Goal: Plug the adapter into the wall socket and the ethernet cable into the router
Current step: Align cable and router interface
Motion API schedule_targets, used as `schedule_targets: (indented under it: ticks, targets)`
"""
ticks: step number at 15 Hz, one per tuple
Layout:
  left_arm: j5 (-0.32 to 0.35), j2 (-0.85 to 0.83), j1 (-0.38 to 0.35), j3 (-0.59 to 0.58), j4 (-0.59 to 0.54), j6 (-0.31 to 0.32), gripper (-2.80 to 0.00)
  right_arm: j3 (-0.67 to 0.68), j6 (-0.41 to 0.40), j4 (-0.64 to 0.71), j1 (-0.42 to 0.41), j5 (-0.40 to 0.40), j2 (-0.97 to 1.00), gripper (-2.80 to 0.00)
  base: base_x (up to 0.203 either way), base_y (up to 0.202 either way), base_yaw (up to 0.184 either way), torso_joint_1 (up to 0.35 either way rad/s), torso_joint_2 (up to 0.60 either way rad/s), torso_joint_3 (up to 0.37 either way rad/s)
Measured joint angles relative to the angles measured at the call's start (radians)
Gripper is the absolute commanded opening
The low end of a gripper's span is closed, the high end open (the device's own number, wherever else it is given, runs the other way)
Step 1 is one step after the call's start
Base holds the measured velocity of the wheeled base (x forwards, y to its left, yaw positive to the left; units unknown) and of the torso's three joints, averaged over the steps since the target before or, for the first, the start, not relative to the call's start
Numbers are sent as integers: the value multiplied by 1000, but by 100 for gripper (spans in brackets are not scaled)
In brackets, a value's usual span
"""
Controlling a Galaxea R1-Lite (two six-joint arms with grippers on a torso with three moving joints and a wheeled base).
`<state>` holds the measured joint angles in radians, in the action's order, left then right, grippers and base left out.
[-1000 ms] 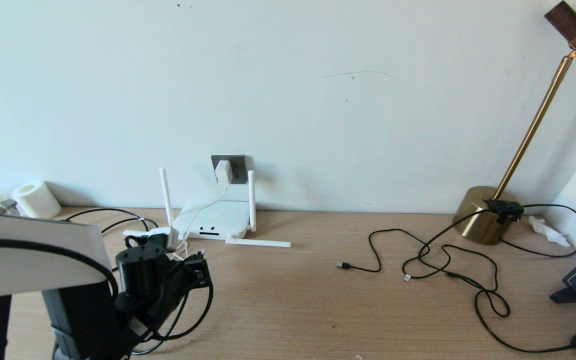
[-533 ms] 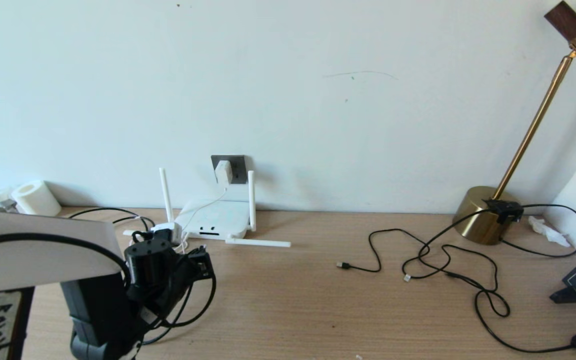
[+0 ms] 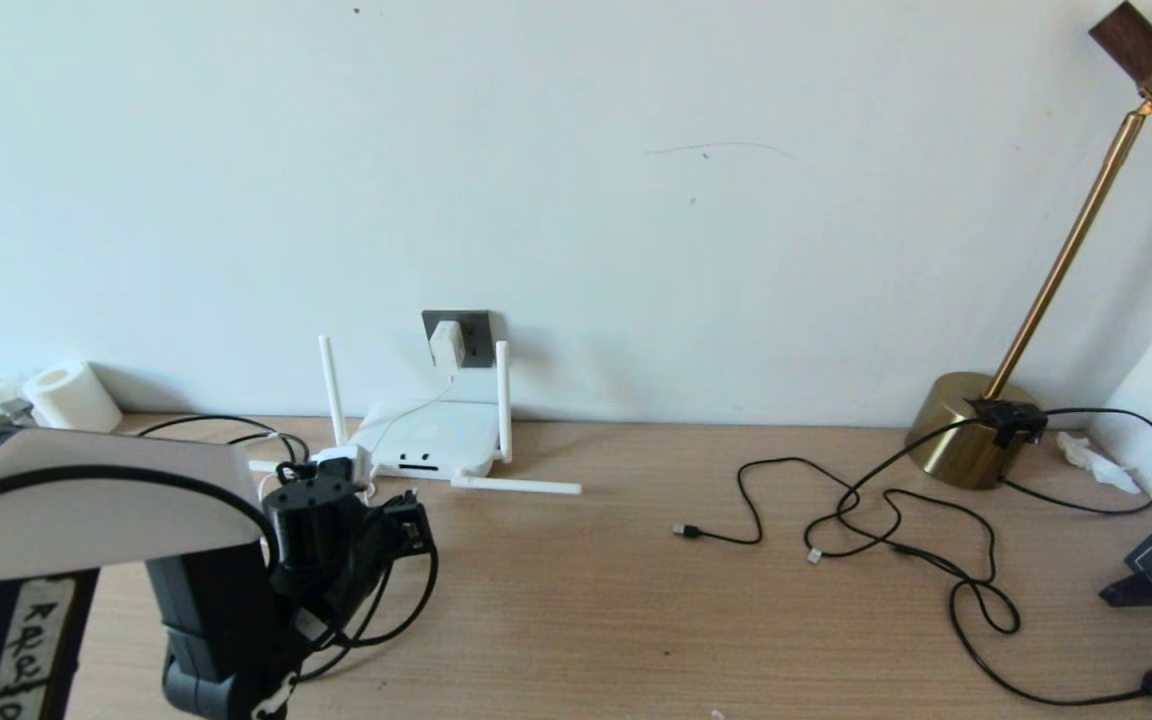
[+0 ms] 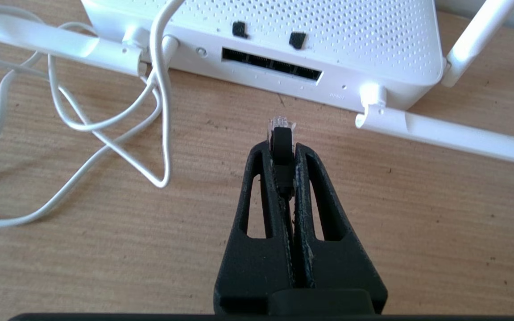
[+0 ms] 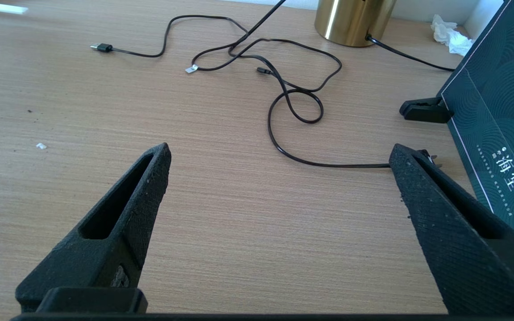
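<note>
I'm looking at a pale, plain wall (image 3: pixel 636 200) with a faint scratch mark high up. Below it runs a light wood-grain desk (image 3: pixel 636 620), evenly lit. On my far right stands a brass lamp (image 3: pixel 971 430), its round base on the desk and its thin stem leaning up toward the corner. A crumpled tissue (image 3: pixel 1096 462) lies just beside that base. Far left, against the wall, sits a white paper roll (image 3: pixel 71 398). At the right edge, a dark patterned box (image 5: pixel 498 133).

The adapter (image 3: pixel 446 343) sits in the wall socket (image 3: pixel 472 337), directly behind the router (image 3: pixel 426 440) on the desk (image 3: pixel 636 600).
</note>
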<state>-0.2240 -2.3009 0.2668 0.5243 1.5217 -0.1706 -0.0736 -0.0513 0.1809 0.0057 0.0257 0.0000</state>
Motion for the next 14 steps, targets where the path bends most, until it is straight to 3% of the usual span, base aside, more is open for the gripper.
schedule_targets:
  ticks: [14]
  targets:
    - [-5,-24,2,55,0,2,-280,0,0,0,0,0,0,0,0,0,0,0,0,0]
